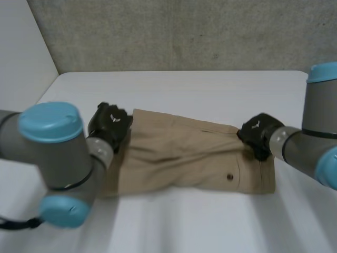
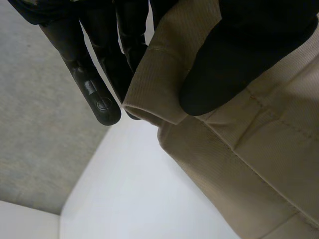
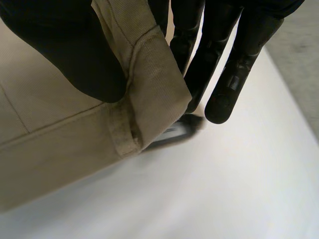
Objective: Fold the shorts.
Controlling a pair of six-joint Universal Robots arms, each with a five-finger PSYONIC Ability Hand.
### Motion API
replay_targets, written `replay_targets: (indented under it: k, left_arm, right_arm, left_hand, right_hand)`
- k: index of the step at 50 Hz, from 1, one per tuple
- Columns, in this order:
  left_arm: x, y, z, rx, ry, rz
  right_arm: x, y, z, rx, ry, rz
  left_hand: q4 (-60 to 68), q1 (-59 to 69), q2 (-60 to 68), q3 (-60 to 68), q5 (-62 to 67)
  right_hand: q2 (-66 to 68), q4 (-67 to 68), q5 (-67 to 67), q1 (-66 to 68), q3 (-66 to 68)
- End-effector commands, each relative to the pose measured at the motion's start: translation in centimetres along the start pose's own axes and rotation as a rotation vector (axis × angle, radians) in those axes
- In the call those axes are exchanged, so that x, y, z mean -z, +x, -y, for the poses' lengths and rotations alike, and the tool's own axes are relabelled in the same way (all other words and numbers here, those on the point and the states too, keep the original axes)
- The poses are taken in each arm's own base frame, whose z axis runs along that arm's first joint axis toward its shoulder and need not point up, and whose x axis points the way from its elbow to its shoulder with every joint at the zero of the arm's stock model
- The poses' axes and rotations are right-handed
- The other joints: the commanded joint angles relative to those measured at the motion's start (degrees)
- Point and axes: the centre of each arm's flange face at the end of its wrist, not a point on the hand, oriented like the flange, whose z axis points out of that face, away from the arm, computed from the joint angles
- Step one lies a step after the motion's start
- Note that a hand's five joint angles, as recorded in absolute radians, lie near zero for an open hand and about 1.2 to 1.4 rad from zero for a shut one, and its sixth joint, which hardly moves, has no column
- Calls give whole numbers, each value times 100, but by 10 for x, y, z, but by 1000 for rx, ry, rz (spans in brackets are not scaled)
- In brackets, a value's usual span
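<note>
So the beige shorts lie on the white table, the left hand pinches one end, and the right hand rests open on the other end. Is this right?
Not quite. The right hand is not open: it pinches its end too, as the right wrist view shows. The shorts are held up off the table, and the left hand pinches the other end.

— Is the light even?
— Yes, soft and diffuse, seemingly from overhead. The white table (image 1: 184, 84) is bright, with no hard glare.
— Any shadows?
— Soft ones fall on the table below the shorts (head view). Their folds show gentle shading, and the black left hand (image 2: 94, 89) has a faint sheen.
</note>
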Motion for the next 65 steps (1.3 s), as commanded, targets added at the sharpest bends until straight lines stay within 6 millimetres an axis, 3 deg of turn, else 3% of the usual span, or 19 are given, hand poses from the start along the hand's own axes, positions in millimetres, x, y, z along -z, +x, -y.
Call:
replay_targets:
  k: [1,6,9,10,11,14,20,24,30,34,43,51,60,65]
  left_arm:
    - [-62,13,-4,-36,41,88]
    - [-94,18,-8,-98,38,142]
    - [-106,18,-7,-111,38,177]
    - [-108,17,-7,-110,39,183]
    - [-111,16,-6,-103,46,191]
    - [-113,12,-3,-94,58,203]
    - [-109,12,1,-74,67,194]
    - [-101,2,10,-32,83,202]
    - [-96,10,13,-9,143,99]
    - [-98,17,10,-15,154,48]
    - [-121,29,-8,-23,146,44]
    - [-157,30,-21,-32,188,105]
    - [-179,24,-10,-92,291,184]
    - [-185,10,-6,-79,315,243]
  right_arm:
    - [-43,20,4,12,32,-137]
    - [-71,19,9,23,68,-177]
    - [-80,16,7,25,70,-177]
    - [-84,14,6,24,72,-180]
    - [-86,14,6,24,75,-183]
    - [-89,17,8,18,104,-215]
    - [-83,32,17,-86,165,-260]
    - [-72,39,27,-164,212,-257]
    - [-69,32,34,-174,262,-159]
    - [-79,28,29,-206,264,-129]
    - [-114,19,13,-269,259,-116]
    - [-142,20,10,-239,333,-185]
    - [-155,27,15,-181,433,-279]
    - [-155,31,19,-176,459,-300]
  left_hand:
    - [1109,1628,1140,1164,1287]
    - [307,826,338,363,486]
    - [-1524,-1005,-1493,-1469,-1346]
    - [-2213,-1694,-2182,-2157,-2034]
    - [-3902,-3382,-3870,-3846,-3723]
    - [-5630,-5111,-5599,-5574,-5451]
    - [-5769,-5250,-5738,-5714,-5590]
    - [-5769,-5250,-5738,-5714,-5590]
    - [-5752,-5233,-5721,-5697,-5573]
    - [-5735,-5216,-5704,-5680,-5557]
    - [-5719,-5199,-5687,-5663,-5540]
    - [-5685,-5166,-5654,-5630,-5506]
    - [-5634,-5115,-5603,-5579,-5456]
    - [-5601,-5082,-5570,-5545,-5422]
  right_hand:
    - [1262,1173,1355,2448,1229]
    - [1102,1012,1195,2287,1068]
    - [-927,-1017,-834,259,-961]
    - [-2617,-2707,-2524,-1431,-2651]
    - [-3400,-3490,-3307,-2214,-3434]
    - [-5021,-5111,-4928,-3835,-5055]
    - [-5426,-5516,-5334,-4241,-5460]
    - [-5410,-5499,-5317,-4224,-5444]
    - [-5242,-5331,-5149,-4056,-5275]
    - [-5174,-5264,-5082,-3989,-5208]
    - [-5056,-5146,-4964,-3871,-5090]
    - [-5073,-5163,-4980,-3887,-5107]
    - [-5325,-5415,-5232,-4140,-5359]
    - [-5738,-5827,-5645,-4552,-5771]
